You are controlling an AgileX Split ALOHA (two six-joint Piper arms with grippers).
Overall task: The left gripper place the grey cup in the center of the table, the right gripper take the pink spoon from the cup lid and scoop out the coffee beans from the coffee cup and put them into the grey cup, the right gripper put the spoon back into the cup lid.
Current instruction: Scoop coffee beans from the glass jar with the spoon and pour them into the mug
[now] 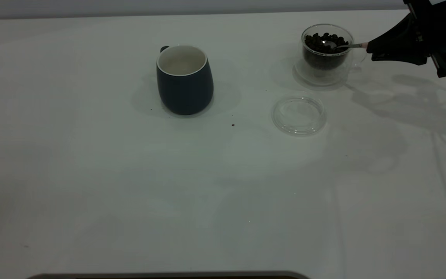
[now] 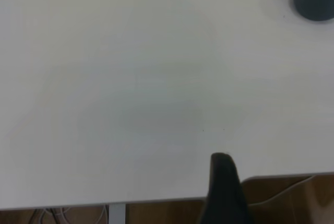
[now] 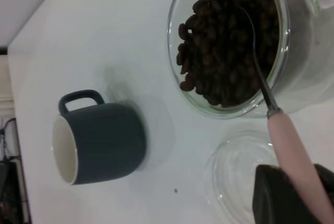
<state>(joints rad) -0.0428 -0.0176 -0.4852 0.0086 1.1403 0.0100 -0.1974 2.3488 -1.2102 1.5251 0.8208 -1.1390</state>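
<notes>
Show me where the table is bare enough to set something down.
Bare: the whole near half of the white table, and everything left of the dark grey mug. Crowded: the far right, where the glass cup of coffee beans, the clear glass lid and the right pincer holding the pink-handled spoon cluster.

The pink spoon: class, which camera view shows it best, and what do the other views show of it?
The right wrist view: the pink spoon fills the foreground, its pink handle held in the right gripper and its metal bowl among the coffee beans. The exterior view shows only its thin metal neck over the coffee cup. The left wrist view does not show it.
</notes>
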